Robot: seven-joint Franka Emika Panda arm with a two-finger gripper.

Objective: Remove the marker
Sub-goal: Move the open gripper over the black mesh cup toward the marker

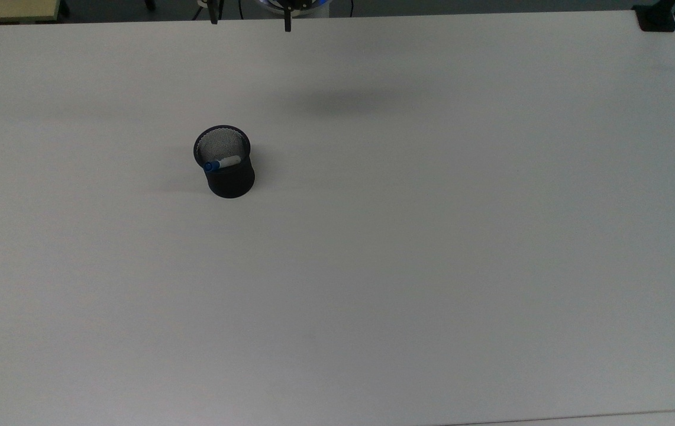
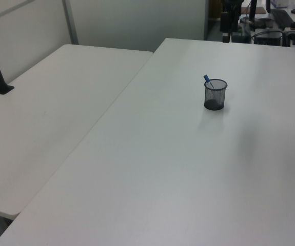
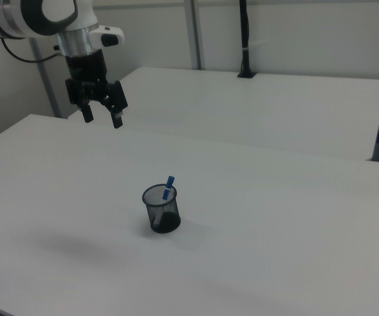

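The marker [image 1: 222,163] is white with a blue cap and leans inside the black mesh cup [image 1: 230,180], cap end poking over the rim. In the right view the marker's blue cap [image 3: 169,186] sticks up out of the cup [image 3: 161,210]. In the left view the cap [image 2: 207,79] shows above the cup [image 2: 215,96]. My gripper [image 3: 102,118] hangs open and empty high above the table, well off toward the right view's upper left of the cup. The top view shows its two fingertips [image 1: 287,25] at the upper edge, far from the cup.
The cup stands alone on a wide white table [image 1: 432,248]. A second white table [image 3: 275,99] adjoins it. A black clamped post [image 3: 244,39] rises at that table's far edge, and another black clamp [image 1: 656,21] sits at a corner in the top view.
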